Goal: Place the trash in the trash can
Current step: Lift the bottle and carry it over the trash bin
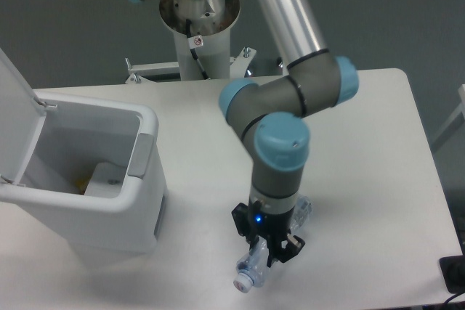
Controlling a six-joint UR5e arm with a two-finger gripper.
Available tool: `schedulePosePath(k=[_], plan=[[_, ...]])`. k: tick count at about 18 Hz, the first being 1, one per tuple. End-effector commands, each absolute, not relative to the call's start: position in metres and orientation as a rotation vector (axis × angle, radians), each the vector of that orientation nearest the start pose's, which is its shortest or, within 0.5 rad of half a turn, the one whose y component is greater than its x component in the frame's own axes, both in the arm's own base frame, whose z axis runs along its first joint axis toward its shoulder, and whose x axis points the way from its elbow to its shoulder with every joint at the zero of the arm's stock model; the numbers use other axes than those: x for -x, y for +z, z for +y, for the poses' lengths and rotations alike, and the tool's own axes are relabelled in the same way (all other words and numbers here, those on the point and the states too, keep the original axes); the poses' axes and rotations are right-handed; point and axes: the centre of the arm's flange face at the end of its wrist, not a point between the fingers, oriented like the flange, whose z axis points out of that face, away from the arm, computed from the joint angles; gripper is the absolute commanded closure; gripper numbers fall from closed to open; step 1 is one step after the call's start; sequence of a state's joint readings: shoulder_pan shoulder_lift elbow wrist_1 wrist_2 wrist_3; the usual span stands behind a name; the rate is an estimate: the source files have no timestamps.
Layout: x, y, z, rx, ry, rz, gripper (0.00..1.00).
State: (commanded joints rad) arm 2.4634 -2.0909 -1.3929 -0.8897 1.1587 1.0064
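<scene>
1. You are looking at the gripper (269, 246), which is pointing down at a slight tilt near the front edge of the table (363, 165). Its black fingers are closing on the bottle (254, 270), one at each side of the clear body.
2. The bottle is made of clear, crushed plastic with a wrinkled surface. It is lying tilted: the blue cap end is pointing toward the front edge, and the other end (303, 207) is showing behind the wrist, on the far side.
3. You cannot tell from this view if the bottle is touching the table or is lifted a little above it.
4. The wrist above the gripper is a grey cylinder with smooth, light blue round caps at the joints, and a small blue light is shining just over the fingers. The upper arm is a shiny metal tube.
5. The trash can (142, 201) is standing at the left edge of the table, well apart from the bottle. It is a white, smooth plastic box with rounded corners and a grey panel (140, 156) on its side toward the arm. Its flip lid (14, 117) is standing open.
6. Inside the trash can you are seeing something white and a small yellow piece at the bottom, too small to tell more.
7. The table top is white, flat and matte, with rounded corners.
</scene>
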Motion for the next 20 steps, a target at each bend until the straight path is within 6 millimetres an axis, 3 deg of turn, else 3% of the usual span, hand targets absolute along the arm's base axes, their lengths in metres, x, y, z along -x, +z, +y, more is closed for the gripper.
schedulePosePath(k=[3, 4, 6, 8, 9, 12, 15, 20], plan=[[0.449, 0.361, 0.570, 2.450, -0.117, 0.132, 0.57], [0.455, 0.379, 0.561, 2.380, -0.160, 0.089, 0.72], [0.463, 0.402, 0.547, 2.279, -0.204, 0.074, 0.85], [0.461, 0.409, 0.543, 2.253, -0.228, 0.054, 0.87], [0.461, 0.407, 0.543, 2.255, -0.232, 0.050, 0.93], [0.456, 0.418, 0.545, 2.237, -0.228, 0.061, 0.90], [0.438, 0.461, 0.541, 2.153, -0.246, 0.084, 0.90], [0.388, 0.549, 0.526, 1.965, -0.305, 0.163, 0.90]])
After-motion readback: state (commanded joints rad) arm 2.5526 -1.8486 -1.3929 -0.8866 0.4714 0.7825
